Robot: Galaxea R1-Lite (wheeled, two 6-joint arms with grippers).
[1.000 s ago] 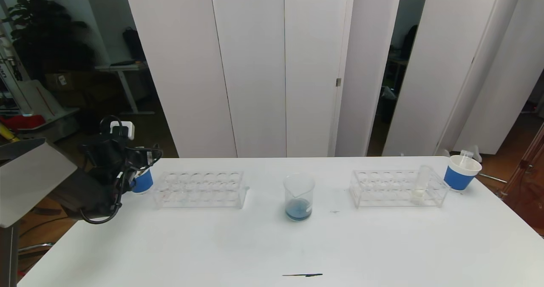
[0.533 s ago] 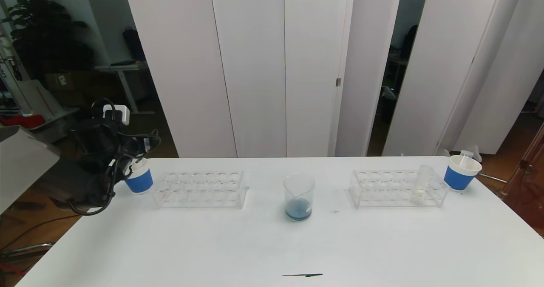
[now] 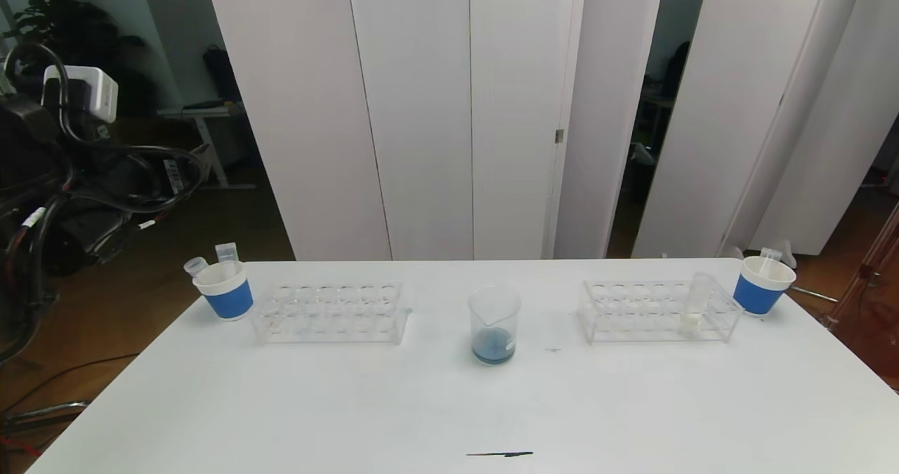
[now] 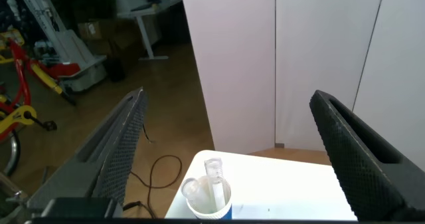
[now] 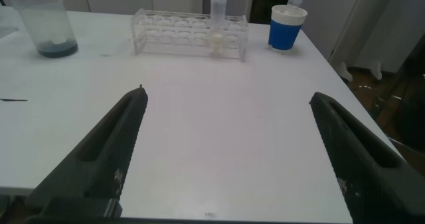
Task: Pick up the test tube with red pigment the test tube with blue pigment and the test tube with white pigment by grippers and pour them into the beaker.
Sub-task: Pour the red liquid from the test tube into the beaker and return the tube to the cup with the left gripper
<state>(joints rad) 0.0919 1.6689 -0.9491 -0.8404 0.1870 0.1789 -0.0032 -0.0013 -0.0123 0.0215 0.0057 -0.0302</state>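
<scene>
The beaker [image 3: 494, 325] sits mid-bench between the two racks, with dark blue liquid pooled in its bottom, so I judge at least one pour is already in; its central spot makes sense, since either arm can reach it. The white tube [image 3: 696, 303] stands upright in the far-right end of the right rack [image 3: 659, 310], cream liquid at its foot, and to me it reads as the next thing to fetch. I see no tube with blue or red liquid left in either rack; the left rack [image 3: 330, 312] looks empty of filled tubes. Two clear tubes poke out of the left cup [image 3: 223, 290], and one out of the right cup [image 3: 763, 286], which I take to be where the spent ones go. My left gripper [image 4: 232, 151] is raised well above the bench's left corner, fingers spread wide with nothing between them, and its wrist view looks down on the left cup. My right gripper [image 5: 229, 151] hangs low at the near edge of the bench, also spread and empty, facing the right rack well ahead of it. That lines it up for the white tube, which stands on its side of the bench.
</scene>
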